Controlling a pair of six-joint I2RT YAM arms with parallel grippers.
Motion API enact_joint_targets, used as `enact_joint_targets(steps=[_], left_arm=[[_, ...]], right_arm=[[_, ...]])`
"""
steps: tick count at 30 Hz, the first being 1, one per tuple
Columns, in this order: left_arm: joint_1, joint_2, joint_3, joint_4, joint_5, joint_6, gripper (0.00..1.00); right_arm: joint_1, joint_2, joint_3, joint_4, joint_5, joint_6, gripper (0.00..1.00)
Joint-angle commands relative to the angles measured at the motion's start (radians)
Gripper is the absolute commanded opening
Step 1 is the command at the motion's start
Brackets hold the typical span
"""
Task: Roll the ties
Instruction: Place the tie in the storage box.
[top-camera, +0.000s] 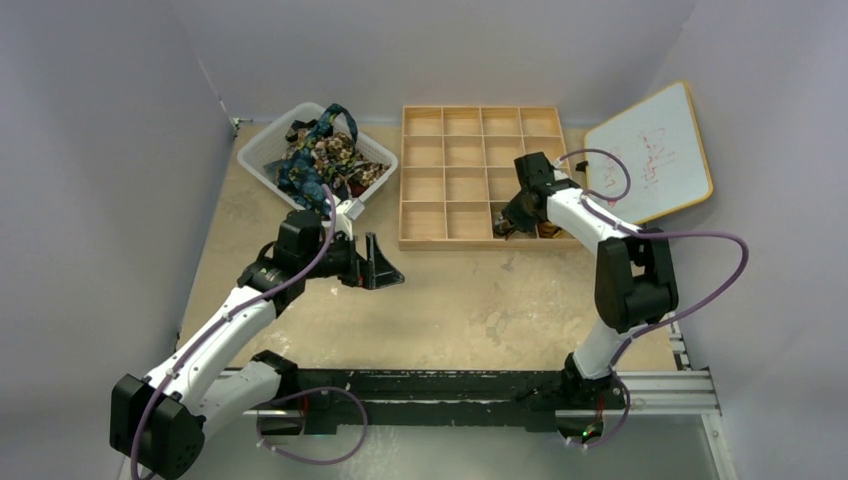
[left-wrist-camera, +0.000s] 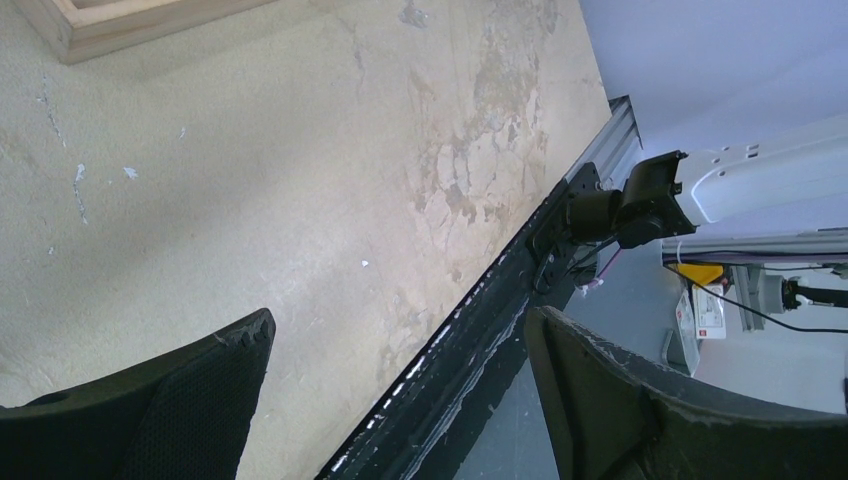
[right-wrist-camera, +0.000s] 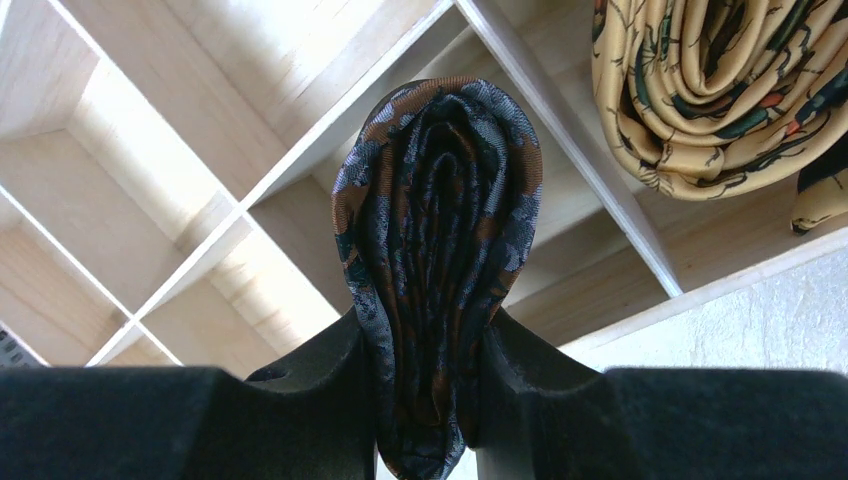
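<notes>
While rolled, tie (right-wrist-camera: 437, 250) inside right tool (right-wrist-camera: 428, 345).

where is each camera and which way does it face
top: above and behind the arms, looking down on table, basket and tray; both arms show.
left wrist: looks across bare table to the rail; open left claw at bottom.
right wrist: looks into the tray; right claw grips a rolled dark tie.
top and right wrist share the tray.
</notes>
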Motion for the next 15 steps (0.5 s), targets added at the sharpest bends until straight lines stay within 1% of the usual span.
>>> enact_joint_targets(steps=[1, 6, 15], left_arm=[[0.006, 0.002, 0.039, 0.032, 0.02, 0.01, 0.94], [0.005, 0.002, 0.038, 0.03, 0.019, 0.012, 0.94], [0.006, 0.004, 0.033, 0.034, 0.019, 0.01, 0.94]], right_arm=[[-0.006, 0.015, 0.032, -0.02, 0.043, 0.006, 0.29], [-0.006, 0.034, 0.015, -0.007, 0.049, 0.003, 0.29], [0.01, 0.094, 0.041, -0.034, 0.179, -0.011, 0.3]])
